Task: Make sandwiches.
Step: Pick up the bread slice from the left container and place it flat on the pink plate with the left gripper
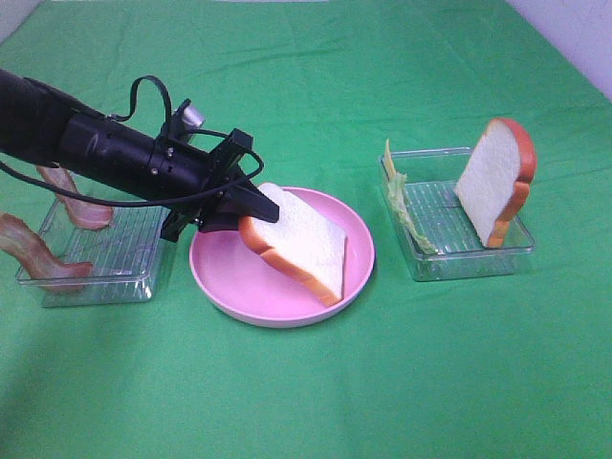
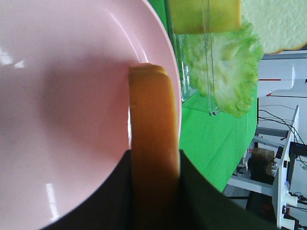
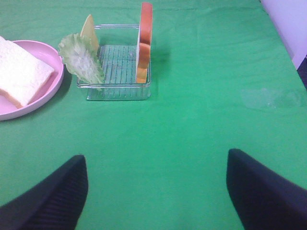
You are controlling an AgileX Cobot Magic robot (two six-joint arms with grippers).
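Observation:
My left gripper [image 1: 251, 212] is shut on one white bread slice [image 1: 298, 239] by its orange-brown crust and holds it tilted over the pink plate [image 1: 356, 277]; its far end is low in the plate. In the left wrist view the crust [image 2: 153, 143] sits between the dark fingers [image 2: 201, 201]. The second bread slice [image 1: 497, 182] stands upright in the right clear tray [image 1: 469, 258], with the green lettuce leaf [image 1: 406, 206] and yellow cheese slice [image 1: 387, 158] at the tray's left end. Two bacon strips [image 1: 72, 196] [image 1: 33, 251] stand in the left tray [image 1: 115, 258]. My right gripper [image 3: 158, 191] is open and empty above bare cloth.
A green cloth [image 1: 316, 402] covers the table. The right wrist view shows the right tray [image 3: 120, 88], upright bread [image 3: 145, 40], lettuce [image 3: 81, 60], cheese [image 3: 89, 29] and plate [image 3: 45, 98] ahead. A white wall edge [image 1: 583, 38] lies at the far right.

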